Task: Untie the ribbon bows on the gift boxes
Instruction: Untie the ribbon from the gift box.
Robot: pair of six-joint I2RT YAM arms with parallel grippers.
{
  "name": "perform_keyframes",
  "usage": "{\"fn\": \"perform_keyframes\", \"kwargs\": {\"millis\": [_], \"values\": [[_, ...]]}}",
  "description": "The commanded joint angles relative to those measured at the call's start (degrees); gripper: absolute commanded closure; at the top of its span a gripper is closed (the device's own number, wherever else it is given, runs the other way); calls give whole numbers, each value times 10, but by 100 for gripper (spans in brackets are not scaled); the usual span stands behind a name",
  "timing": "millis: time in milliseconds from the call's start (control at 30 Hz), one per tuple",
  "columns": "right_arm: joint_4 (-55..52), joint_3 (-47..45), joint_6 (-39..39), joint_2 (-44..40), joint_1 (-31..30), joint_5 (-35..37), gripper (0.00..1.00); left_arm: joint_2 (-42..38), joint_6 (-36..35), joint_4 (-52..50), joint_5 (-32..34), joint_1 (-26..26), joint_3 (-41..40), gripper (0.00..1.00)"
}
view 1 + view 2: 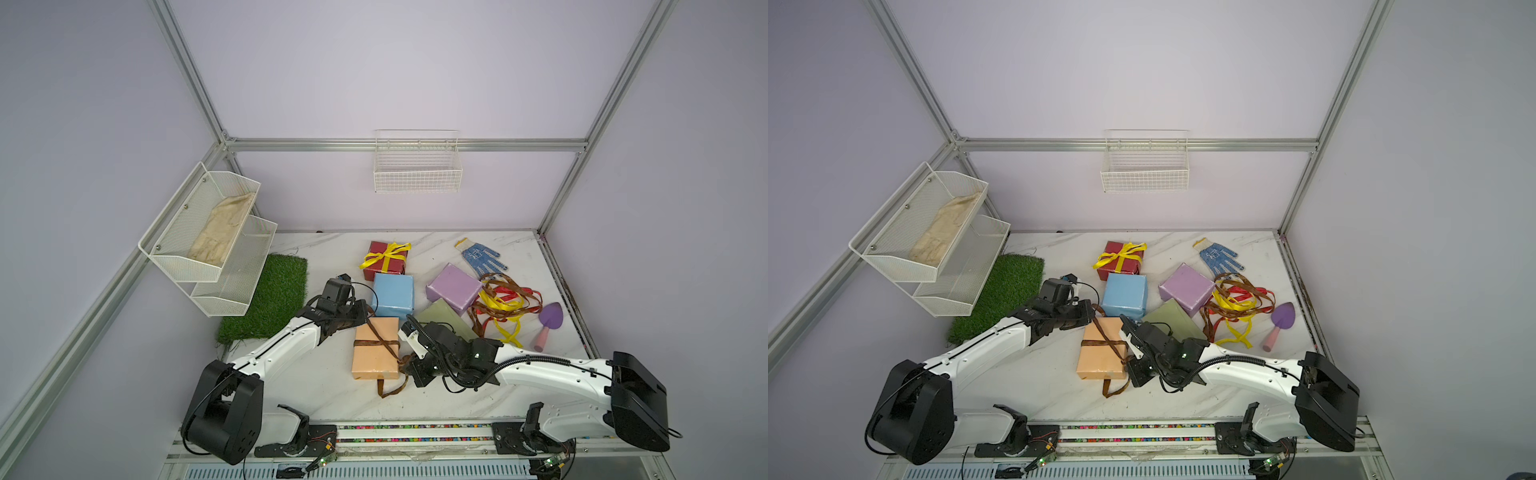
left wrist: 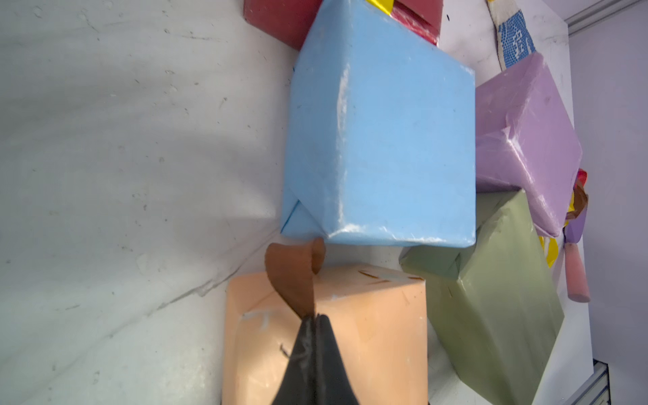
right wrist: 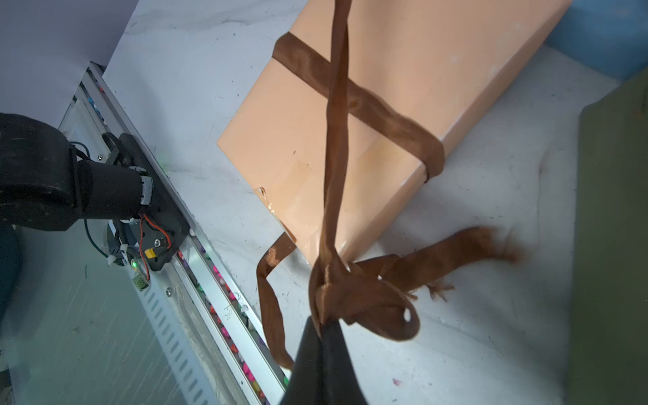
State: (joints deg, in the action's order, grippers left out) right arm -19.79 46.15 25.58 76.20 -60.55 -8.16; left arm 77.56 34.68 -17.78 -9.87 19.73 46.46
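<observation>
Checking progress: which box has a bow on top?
The dark red box, with a yellow bow. The blue box, lilac box and olive box are bare; the peach box's ribbon is pulled aside.

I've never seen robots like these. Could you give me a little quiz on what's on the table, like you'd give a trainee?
1. True or false: the yellow ribbon bow is tied on the dark red box.
2. The left gripper pinches which? A. brown ribbon B. yellow ribbon bow C. dark red box
3. How many boxes have no ribbon around them?
Key: 1. True. 2. A. 3. Three: light blue box, lilac box, olive green box.
</observation>
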Motion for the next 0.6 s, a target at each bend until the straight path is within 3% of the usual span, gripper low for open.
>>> {"fn": "perform_keyframes", "kwargs": {"millis": [0,200,567], "values": [[-29,-13,-7,-27,-4,-2,100,15,-22,41,-25,-44,42,100],[-55,-26,4,-62,-3,25,100,53,-29,62,-57,-115,61,100],[-65,-41,12,-71,-3,43,100,94,-56,52,-43,-190,100,100]]}}
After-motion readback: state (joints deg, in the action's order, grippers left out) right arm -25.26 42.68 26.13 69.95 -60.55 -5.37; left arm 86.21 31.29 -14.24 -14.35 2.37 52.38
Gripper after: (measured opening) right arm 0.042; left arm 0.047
